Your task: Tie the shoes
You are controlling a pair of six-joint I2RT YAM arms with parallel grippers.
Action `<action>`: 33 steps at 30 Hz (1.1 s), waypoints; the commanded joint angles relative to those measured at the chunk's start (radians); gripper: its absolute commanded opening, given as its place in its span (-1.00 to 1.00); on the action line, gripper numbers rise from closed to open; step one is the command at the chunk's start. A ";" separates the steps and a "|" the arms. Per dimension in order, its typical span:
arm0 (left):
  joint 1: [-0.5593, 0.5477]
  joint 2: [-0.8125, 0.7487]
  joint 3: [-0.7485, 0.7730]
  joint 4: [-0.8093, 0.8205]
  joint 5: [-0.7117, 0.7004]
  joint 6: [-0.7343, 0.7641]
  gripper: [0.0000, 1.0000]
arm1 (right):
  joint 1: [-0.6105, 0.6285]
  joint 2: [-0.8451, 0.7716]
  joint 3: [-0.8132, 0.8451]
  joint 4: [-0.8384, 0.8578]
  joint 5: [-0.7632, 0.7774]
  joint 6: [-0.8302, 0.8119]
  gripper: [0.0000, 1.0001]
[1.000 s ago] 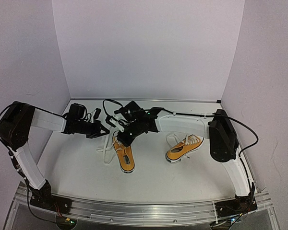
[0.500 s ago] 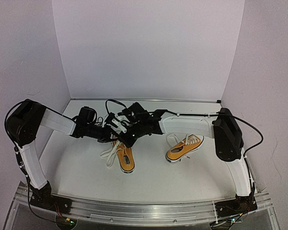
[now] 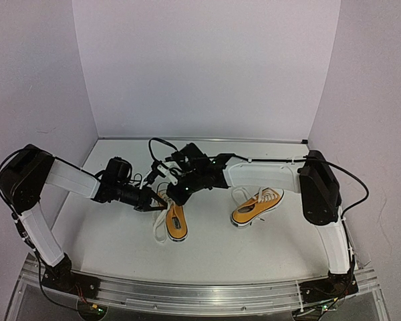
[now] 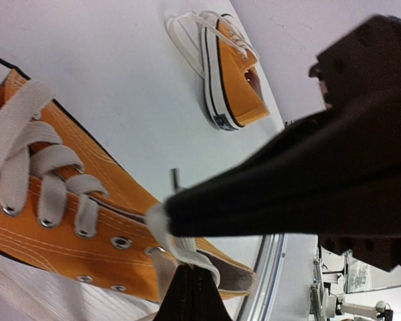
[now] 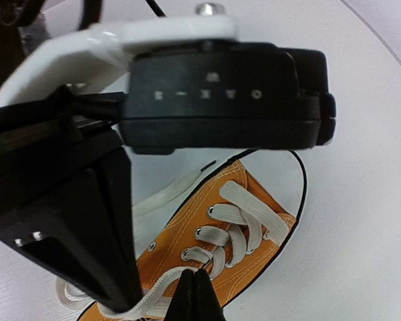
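Left gripper (image 3: 158, 204) moved in to centre shoe (image 3: 176, 224) | clamped on its lace (image 4: 187, 254) | right gripper (image 5: 198, 282) pinching lace too | second shoe (image 3: 257, 206) well apart

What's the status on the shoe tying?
Left claw shut on a lace. Right claw shut on lace too. Both at the middle shoe, no bow yet. Other shoe apart, untouched. Nothing blocking.

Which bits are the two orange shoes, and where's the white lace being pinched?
Orange canvas sneaker being laced (image 3: 176, 225): top external view, its laced middle.
Second orange canvas sneaker (image 3: 256, 206): top external view, orange side panel.
White flat lace (image 4: 182, 249): left wrist view, pinched stretch.
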 commanded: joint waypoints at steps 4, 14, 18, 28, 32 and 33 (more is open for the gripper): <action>-0.040 -0.043 0.000 0.028 0.078 0.029 -1.00 | 0.002 -0.071 -0.010 0.042 0.012 0.022 -1.00; -0.042 0.014 0.022 0.035 0.027 0.025 -1.00 | 0.002 -0.097 -0.039 0.060 -0.012 0.036 -1.00; -0.040 0.012 0.018 0.074 -0.024 -0.001 -1.00 | 0.002 -0.105 -0.053 0.064 -0.017 0.038 -1.00; 0.049 -0.055 -0.023 0.085 -0.102 -0.030 -1.00 | 0.002 -0.114 -0.070 0.071 -0.023 0.037 -1.00; 0.060 -0.032 -0.001 0.075 -0.148 -0.033 -1.00 | 0.002 -0.122 -0.072 0.077 -0.026 0.037 -1.00; 0.058 -0.022 0.008 0.079 -0.143 -0.034 -1.00 | 0.002 -0.124 -0.073 0.080 -0.026 0.038 -1.00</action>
